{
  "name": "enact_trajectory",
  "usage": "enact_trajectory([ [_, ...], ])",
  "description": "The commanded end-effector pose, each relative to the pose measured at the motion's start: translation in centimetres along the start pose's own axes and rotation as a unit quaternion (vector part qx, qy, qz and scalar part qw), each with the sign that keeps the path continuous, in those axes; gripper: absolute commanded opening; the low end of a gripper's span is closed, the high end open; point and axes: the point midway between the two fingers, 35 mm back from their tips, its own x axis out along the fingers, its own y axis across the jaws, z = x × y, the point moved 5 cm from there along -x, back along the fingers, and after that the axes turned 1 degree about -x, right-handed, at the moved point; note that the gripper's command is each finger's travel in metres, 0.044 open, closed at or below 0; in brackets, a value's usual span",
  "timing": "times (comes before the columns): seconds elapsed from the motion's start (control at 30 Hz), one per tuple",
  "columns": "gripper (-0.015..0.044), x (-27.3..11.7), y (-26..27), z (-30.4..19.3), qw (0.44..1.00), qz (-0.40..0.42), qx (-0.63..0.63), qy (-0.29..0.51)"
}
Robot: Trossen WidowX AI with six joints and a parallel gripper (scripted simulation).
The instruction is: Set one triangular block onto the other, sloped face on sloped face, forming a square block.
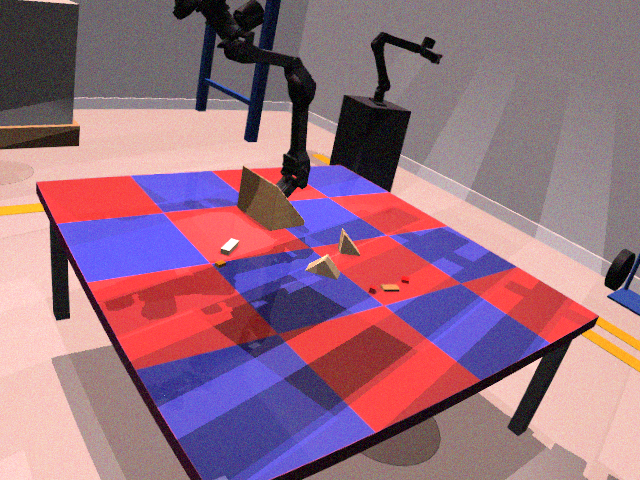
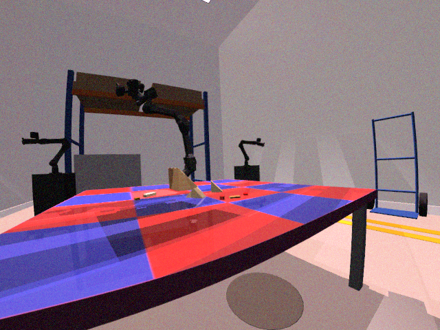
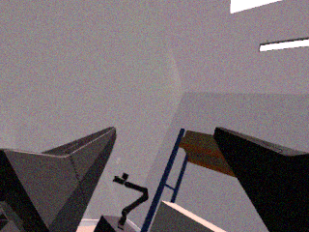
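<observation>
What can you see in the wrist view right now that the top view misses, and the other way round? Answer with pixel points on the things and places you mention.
Only wrist: brown boxes (image 3: 200,139) up on the shelf rack, and bright ceiling lights (image 3: 285,44).
Only top: the checkered table (image 1: 113,248), with two triangular blocks (image 1: 324,267) (image 1: 348,243) standing apart.
Both: a blue rack post (image 1: 261,72) (image 3: 166,174) and a black arm on a pedestal (image 1: 379,62) (image 3: 140,193).

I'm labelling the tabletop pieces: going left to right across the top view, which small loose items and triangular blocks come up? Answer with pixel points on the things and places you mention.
Orange piece (image 1: 220,264) (image 2: 137,199), white block (image 1: 229,246) (image 2: 149,194), nearer triangular block (image 1: 324,267) (image 2: 196,193), farther triangular block (image 1: 347,243) (image 2: 215,186), tan piece (image 1: 389,287) (image 2: 234,196).
</observation>
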Motion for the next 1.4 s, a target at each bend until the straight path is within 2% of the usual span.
enact_trajectory([
  [0.0, 0.0440, -2.7, 3.9, 4.7, 0.995, 0.084, -0.016, -0.045],
  [0.4, 0.0440, -15.1, 13.8, 15.1, 0.932, 0.306, -0.108, -0.161],
  [0.7, 0.0440, -24.8, 18.0, 19.0, 0.855, 0.440, -0.168, -0.218],
  [0.9, 0.0440, -33.7, 20.0, 20.4, 0.775, 0.544, -0.212, -0.242],
  [1.03, 0.0440, -37.6, 20.3, 20.5, 0.738, 0.583, -0.235, -0.247],
  [1.17, 0.0440, -43.6, 20.4, 19.9, 0.677, 0.635, -0.278, -0.247],
  [1.37, 0.0440, -48.5, 19.9, 19.2, 0.618, 0.674, -0.319, -0.249],
])
